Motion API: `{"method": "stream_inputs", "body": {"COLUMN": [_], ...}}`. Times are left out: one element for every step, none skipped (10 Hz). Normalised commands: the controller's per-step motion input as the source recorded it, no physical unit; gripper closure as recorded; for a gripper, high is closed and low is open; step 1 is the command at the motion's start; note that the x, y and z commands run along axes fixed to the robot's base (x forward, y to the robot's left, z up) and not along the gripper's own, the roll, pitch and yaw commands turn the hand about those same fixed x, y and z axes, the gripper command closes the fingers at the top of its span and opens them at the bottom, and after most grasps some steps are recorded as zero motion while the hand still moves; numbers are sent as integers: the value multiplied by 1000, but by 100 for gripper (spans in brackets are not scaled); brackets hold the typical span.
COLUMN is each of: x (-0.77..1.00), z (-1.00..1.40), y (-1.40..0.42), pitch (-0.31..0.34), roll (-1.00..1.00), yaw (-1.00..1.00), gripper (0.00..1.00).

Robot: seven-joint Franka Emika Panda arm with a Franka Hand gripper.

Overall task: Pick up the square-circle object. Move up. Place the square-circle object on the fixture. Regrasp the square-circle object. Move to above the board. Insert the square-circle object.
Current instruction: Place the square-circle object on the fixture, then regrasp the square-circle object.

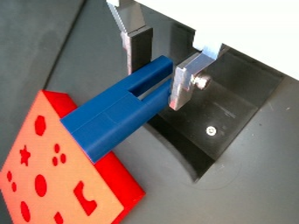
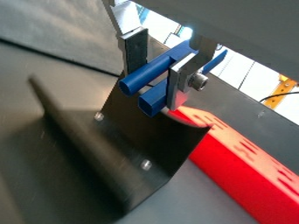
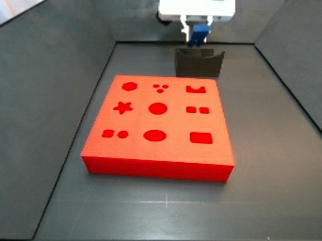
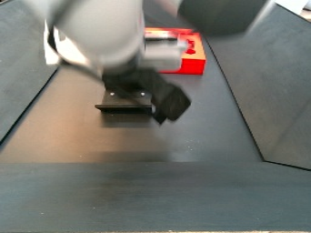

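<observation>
The gripper (image 1: 158, 87) hangs over the fixture (image 1: 225, 114) at the far end of the floor (image 3: 198, 24). Its silver fingers (image 1: 184, 80) are shut on the blue square-circle object (image 1: 117, 114), which lies crosswise between the pads (image 2: 149, 77). Its round and square prongs point out to one side. In a side view the blue piece (image 3: 198, 36) reaches down to the top of the fixture (image 3: 198, 64). The red board (image 3: 157, 127) lies flat in the middle, just in front of the fixture (image 2: 128, 166). In a side view the arm (image 4: 109, 36) hides the piece.
Dark walls edge the floor on both sides (image 3: 283, 85). The board (image 2: 246, 171) lies close beside the fixture's base plate. The board's edge sits under the blue piece's free end in a wrist view. The fixture (image 4: 122, 102) shows below the arm.
</observation>
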Motion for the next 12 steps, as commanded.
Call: {"method": "stream_inputs", "body": {"x": [186, 188, 168, 140, 113, 101, 0, 0, -9, -31, -35, -39], "z": [-1000, -1000, -876, -706, -494, -435, 0, 1000, 1000, 1000, 1000, 1000], "y": [109, 113, 106, 91, 72, 86, 0, 0, 2, -3, -5, -3], "pitch": [66, 56, 38, 34, 28, 19, 0, -56, -50, -38, -27, -14], "roll": [-279, -211, -178, -167, -158, -128, 0, 54, 60, 66, 69, 68], "yaw": [-124, -124, -123, -120, -111, -112, 0, -64, -52, -18, 2, 13], "gripper": [100, 100, 100, 100, 100, 100, 0, 0, 0, 0, 0, 0]}}
